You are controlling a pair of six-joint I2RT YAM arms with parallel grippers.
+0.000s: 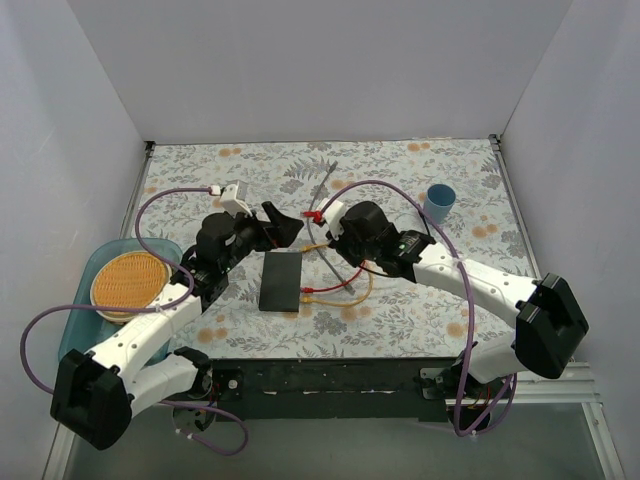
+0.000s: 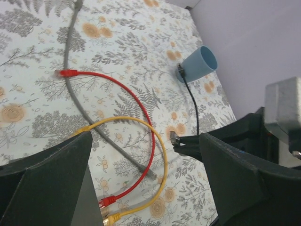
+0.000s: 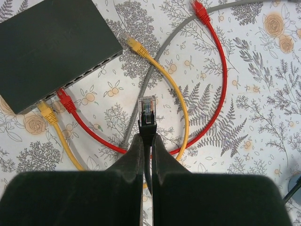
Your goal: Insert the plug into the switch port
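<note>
Plug [image 3: 148, 107], a clear connector on a black cable [image 2: 192, 101], is being held clear of the switch [image 3: 51, 47] and is not yet being seated in any switch port [image 3: 89, 73]; it is being carried above the worktop [image 3: 263, 117], near the port side of the flat black box but apart from it, and it is not being pointed squarely at the port row; the grasp is therefore being judged as done, while lining up with a free port and the push home are being left to do; two ports at the near corner are already being occupied by a red plug [image 3: 65, 100] and a yellow plug [image 3: 46, 112], so an opening further along the row is being called for, though which one cannot be told. The right tool [image 3: 147, 137] is being seen closed on the plug's black boot, its two fingers nearly meeting; the left tool [image 2: 145, 139] is being shown wide open, gripping nothing and touching nothing, hanging above the loops of red cable [image 2: 117, 80] and yellow cable [image 2: 127, 117] beside the switch.
</note>
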